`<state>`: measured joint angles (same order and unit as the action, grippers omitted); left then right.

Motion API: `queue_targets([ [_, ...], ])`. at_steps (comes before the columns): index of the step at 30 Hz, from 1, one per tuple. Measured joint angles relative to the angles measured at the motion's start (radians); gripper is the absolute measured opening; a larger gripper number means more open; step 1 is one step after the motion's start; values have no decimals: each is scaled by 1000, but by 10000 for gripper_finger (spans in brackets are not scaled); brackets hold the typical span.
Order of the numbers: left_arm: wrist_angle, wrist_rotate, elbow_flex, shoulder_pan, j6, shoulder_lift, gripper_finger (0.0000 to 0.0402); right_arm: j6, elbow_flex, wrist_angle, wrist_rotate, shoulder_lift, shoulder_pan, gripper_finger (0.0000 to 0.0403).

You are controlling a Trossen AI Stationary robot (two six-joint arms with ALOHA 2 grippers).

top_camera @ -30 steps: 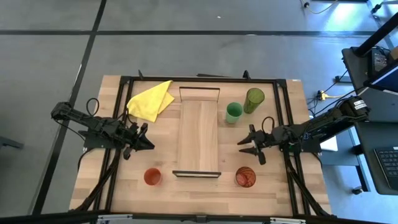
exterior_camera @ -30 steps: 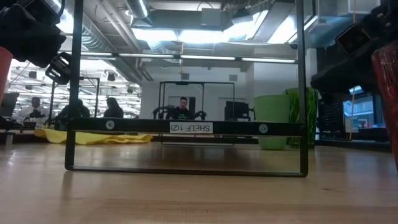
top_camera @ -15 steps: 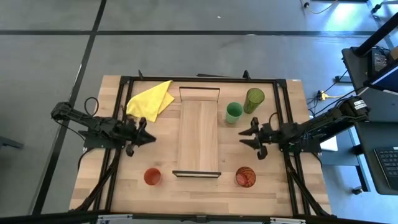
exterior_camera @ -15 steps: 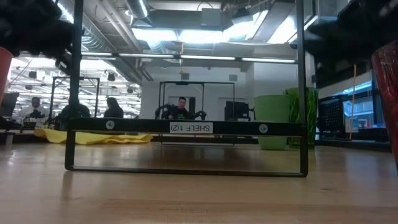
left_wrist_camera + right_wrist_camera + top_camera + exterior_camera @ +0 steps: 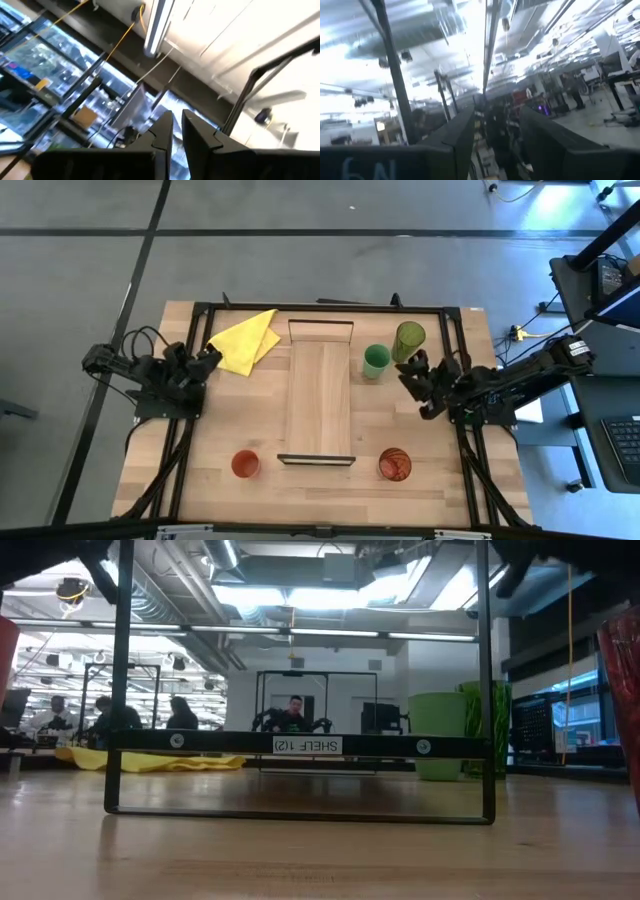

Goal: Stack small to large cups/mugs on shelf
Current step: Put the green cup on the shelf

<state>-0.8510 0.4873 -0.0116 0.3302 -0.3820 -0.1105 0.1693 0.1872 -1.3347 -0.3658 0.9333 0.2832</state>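
A light wooden table with a black frame stands on grey floor; beyond it lies a bright workshop hall where people sit. The left gripper, holding nothing, fingers almost together, sits beside one yellow cloth. One shelf lies mid-table. Four cups: orange-red cup and red-brown cup near the front, bright green cup and olive-green cup behind. The right gripper, parted and empty, is just beside the olive-green cup.
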Motion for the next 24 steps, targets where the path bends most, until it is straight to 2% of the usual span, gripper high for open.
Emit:
queue_targets([
  [8,-20,17,0,0,-8,0,35,122,171,1,-11,0,0,158],
  [11,-55,79,0,0,-9,0,35,135,261,13,-158,1,0,158],
  [13,-81,110,0,0,-5,0,35,20,343,112,-209,-1,-16,158],
  [15,-86,122,0,0,4,0,35,-70,446,343,-213,-9,-32,158],
  [17,-78,138,0,0,7,0,35,-38,572,653,-230,-14,-62,158],
  [19,-64,166,0,0,7,0,35,83,722,1042,-234,-30,-119,158],
  [22,-39,184,0,0,-1,-1,35,339,992,1719,-235,-35,-246,158],
  [24,-31,183,0,0,-2,0,35,414,1149,2078,-264,-17,-332,158],
])
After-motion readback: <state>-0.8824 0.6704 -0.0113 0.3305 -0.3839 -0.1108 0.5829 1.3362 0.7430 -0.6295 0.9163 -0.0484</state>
